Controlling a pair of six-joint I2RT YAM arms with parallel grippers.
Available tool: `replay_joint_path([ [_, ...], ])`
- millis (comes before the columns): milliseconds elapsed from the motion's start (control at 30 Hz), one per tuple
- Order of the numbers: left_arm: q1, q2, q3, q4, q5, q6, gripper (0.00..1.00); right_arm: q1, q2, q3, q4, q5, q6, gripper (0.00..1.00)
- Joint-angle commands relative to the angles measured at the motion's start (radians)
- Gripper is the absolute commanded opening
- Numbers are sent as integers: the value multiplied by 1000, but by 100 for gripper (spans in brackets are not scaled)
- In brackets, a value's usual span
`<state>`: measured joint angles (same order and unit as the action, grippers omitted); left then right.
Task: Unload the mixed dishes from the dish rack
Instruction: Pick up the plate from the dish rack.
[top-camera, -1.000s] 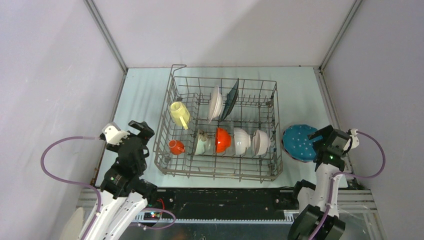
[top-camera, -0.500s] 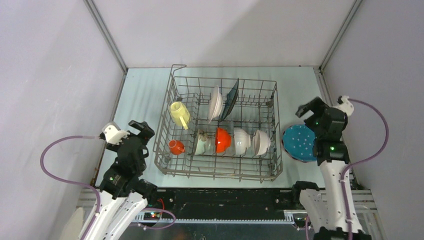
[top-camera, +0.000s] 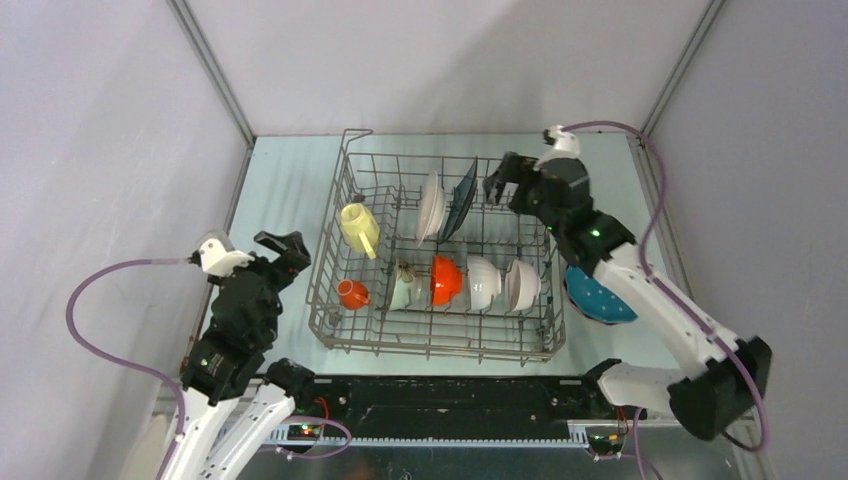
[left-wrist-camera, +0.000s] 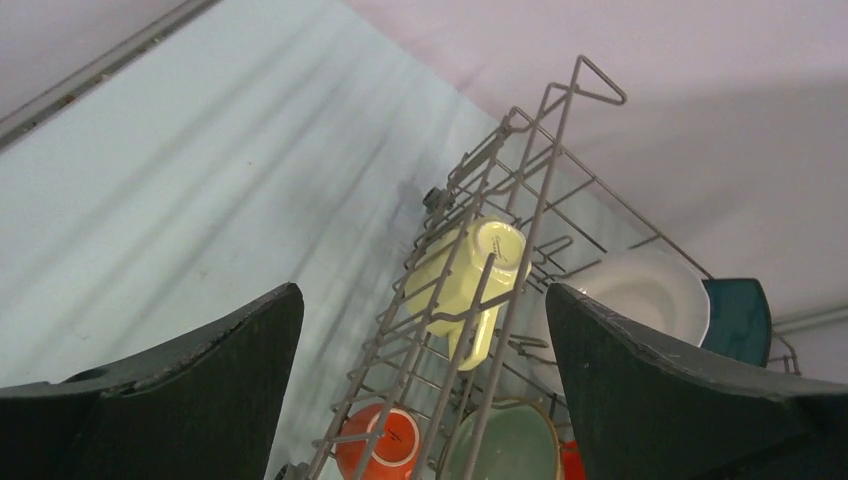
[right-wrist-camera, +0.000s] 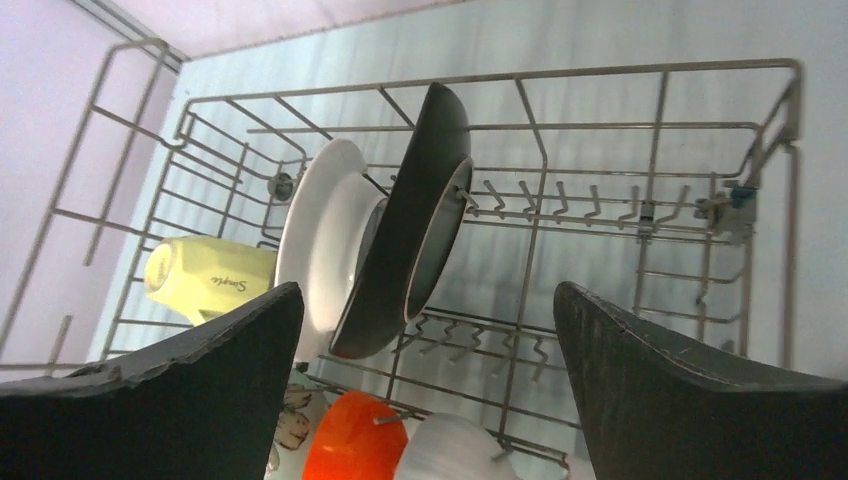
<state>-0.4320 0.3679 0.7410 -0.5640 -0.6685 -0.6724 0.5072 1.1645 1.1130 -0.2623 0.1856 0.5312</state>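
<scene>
The grey wire dish rack (top-camera: 430, 350) holds a white plate (top-camera: 431, 205) and a dark plate (top-camera: 462, 198) upright at the back, with a pale yellow cup (top-camera: 360, 228) to their left. Along the front row stand an orange mug (top-camera: 351, 293), a pale green bowl (top-camera: 405, 287), an orange bowl (top-camera: 446, 280) and two white bowls (top-camera: 483, 282). My right gripper (top-camera: 503, 180) hovers open over the rack's back right, facing the dark plate (right-wrist-camera: 415, 230). My left gripper (top-camera: 283, 250) is open outside the rack's left wall, near the yellow cup (left-wrist-camera: 465, 280).
A blue dotted plate (top-camera: 598, 295) lies on the table right of the rack, partly under my right arm. The rack's looped handle (left-wrist-camera: 585, 85) rises at its back left corner. Grey walls close in on three sides.
The right arm has swung from beside the blue plate up and left to above the rack's back right. The left arm has shifted only slightly. Both grippers stay open.
</scene>
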Motion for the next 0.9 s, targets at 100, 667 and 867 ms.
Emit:
replay_joint_path([
  [100, -4, 84, 2, -11, 76, 38, 98, 63, 245, 162, 76, 151, 10, 96],
  [667, -4, 136, -48, 57, 141, 71, 98, 114, 635, 401, 48, 181, 93, 81],
  [867, -4, 121, -53, 56, 135, 66, 98, 139, 636, 388, 22, 258, 140, 74],
])
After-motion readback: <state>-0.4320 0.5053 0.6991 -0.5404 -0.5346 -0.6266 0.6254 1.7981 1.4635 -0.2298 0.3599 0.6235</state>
